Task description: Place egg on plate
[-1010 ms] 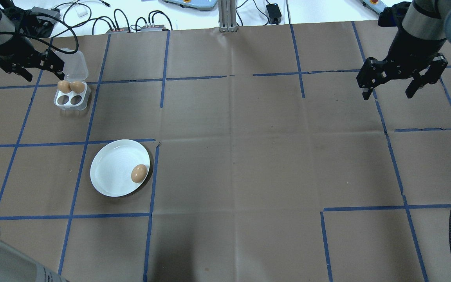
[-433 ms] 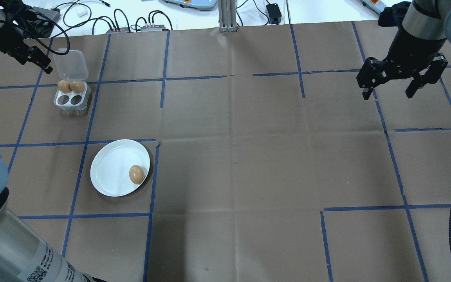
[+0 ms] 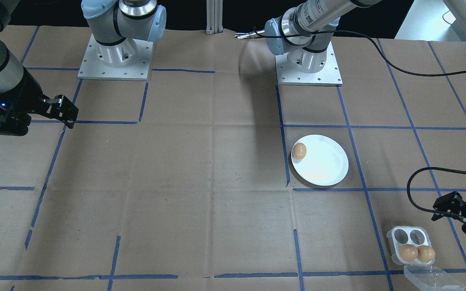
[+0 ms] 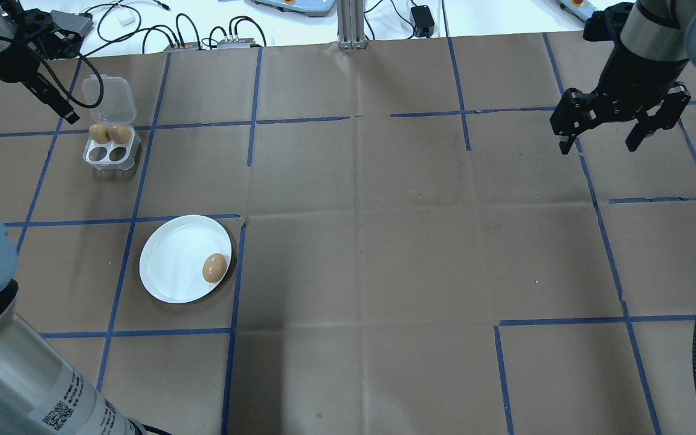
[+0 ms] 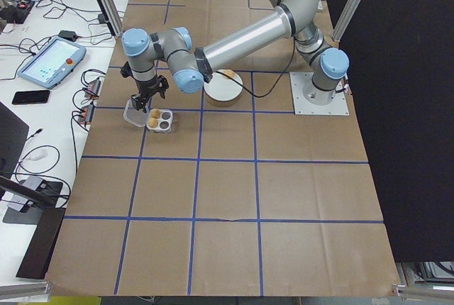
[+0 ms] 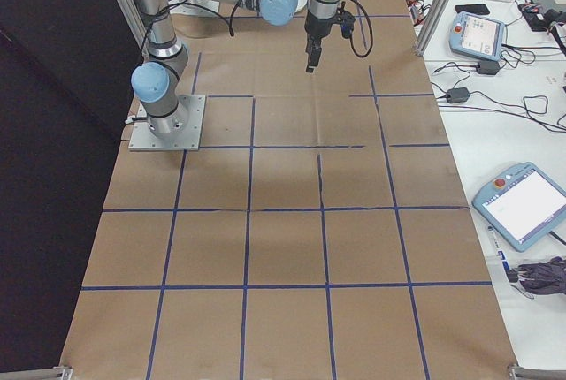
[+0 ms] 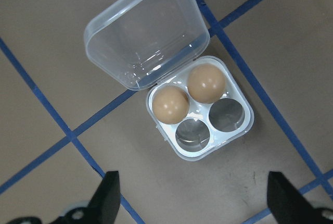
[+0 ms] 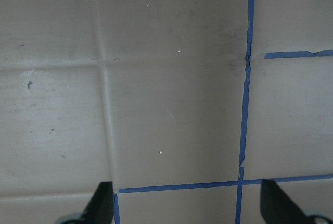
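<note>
The white plate (image 4: 170,260) lies left of centre, with one brown egg (image 4: 214,267) resting against its right rim; the front-facing view shows that plate (image 3: 326,165) and egg (image 3: 299,150) too. Further back left stands a small four-cup egg tray (image 4: 111,152) holding two eggs (image 4: 98,133) (image 4: 119,133) in its far cups, its clear lid (image 4: 109,99) folded open. My left gripper (image 4: 58,104) hovers just left of the lid, open and empty; in the left wrist view that gripper (image 7: 195,203) looks down on the tray (image 7: 237,130). My right gripper (image 4: 600,148) hangs open and empty at the far right.
Cables and small boxes (image 4: 203,39) line the table's far edge beside an aluminium post (image 4: 348,24). My left arm's grey link (image 4: 16,386) fills the near-left corner. Both arm bases (image 3: 309,66) sit at the robot's side. Blue tape lines cross the brown table cover.
My left gripper has pulled back from the tray's lid towards the far left and turned at the wrist. The left arm's link swung into the near-left corner. The right arm has not moved.
</note>
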